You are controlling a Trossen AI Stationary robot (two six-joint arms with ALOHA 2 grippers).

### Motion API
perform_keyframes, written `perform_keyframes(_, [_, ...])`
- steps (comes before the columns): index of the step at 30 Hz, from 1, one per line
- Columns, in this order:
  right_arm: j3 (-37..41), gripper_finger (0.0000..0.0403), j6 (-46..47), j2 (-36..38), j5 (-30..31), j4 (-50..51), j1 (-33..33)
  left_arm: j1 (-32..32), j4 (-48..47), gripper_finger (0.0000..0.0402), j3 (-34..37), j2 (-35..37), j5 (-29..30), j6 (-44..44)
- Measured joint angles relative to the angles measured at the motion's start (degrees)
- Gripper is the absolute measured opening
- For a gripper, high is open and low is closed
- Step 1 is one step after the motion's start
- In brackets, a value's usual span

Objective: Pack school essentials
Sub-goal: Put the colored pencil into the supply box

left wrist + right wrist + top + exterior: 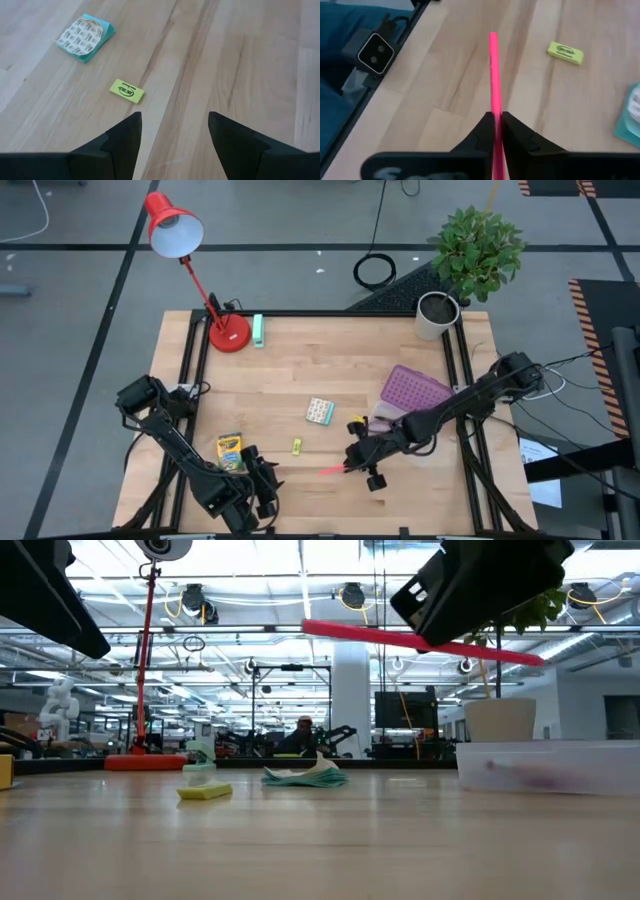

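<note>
My right gripper [352,464] is shut on a pink pencil [493,75] above the table's near middle. The pencil [350,633] also shows high over the table in the low view. A small yellow piece [297,445] and a pale patterned square pack [320,411] lie flat on the table. A yellow-green crayon box [230,452] lies at the near left, beside my left gripper [175,120]. That gripper is open over bare wood, with nothing between its fingers. My right gripper pinches the pink pencil's shaft [494,116] between its two fingers. The pencil runs along the fingers, and its long free part [330,470] points past their tips toward the table's left. It hangs nearly level, lifted clear of the table.
An open clear case [395,420] with a purple lid [413,390] lies at the right, close behind my right gripper. A red desk lamp [228,332] and a mint-green block [258,330] stand at the far left. A potted plant [438,315] stands at the far right.
</note>
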State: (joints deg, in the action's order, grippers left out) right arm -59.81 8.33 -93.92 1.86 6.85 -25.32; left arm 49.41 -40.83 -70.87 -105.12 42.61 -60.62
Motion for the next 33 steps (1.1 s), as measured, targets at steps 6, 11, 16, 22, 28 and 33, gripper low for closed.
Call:
perform_keyframes(6, [4.77, 0.0015, 0.62, 5.6, 3.91, -0.3, -0.31, -0.01, 0.87, 0.0234, 0.0, 0.0, 0.0, 1.61])
perform_keyframes(11, [10.86, 0.0015, 2.96, 11.5, 6.96, -0.24, -0.28, -0.58, 0.92, 0.0234, 0.0, 0.0, 0.05, 1.7])
perform_keyframes(16, [17.48, 0.0015, 4.33, 18.03, 9.31, -1.49, -0.28, -1.41, 1.32, 0.0234, 0.0, 0.0, 0.09, 1.81])
perform_keyframes(22, [24.95, 0.0015, 6.19, 25.96, 11.64, -2.06, -0.24, -3.39, 1.64, 0.0234, -0.02, 0.0, 0.2, 3.3])
perform_keyframes(28, [31.12, 0.0015, 7.53, 32.67, 14.92, -2.21, 0.15, -5.77, 1.73, 0.0234, -0.02, 0.0, 0.27, 3.98])
perform_keyframes(33, [35.29, 0.0015, 11.05, 35.82, 16.87, -2.28, 0.37, -6.66, 2.13, 0.0234, -0.02, 0.0, 0.28, 3.52])
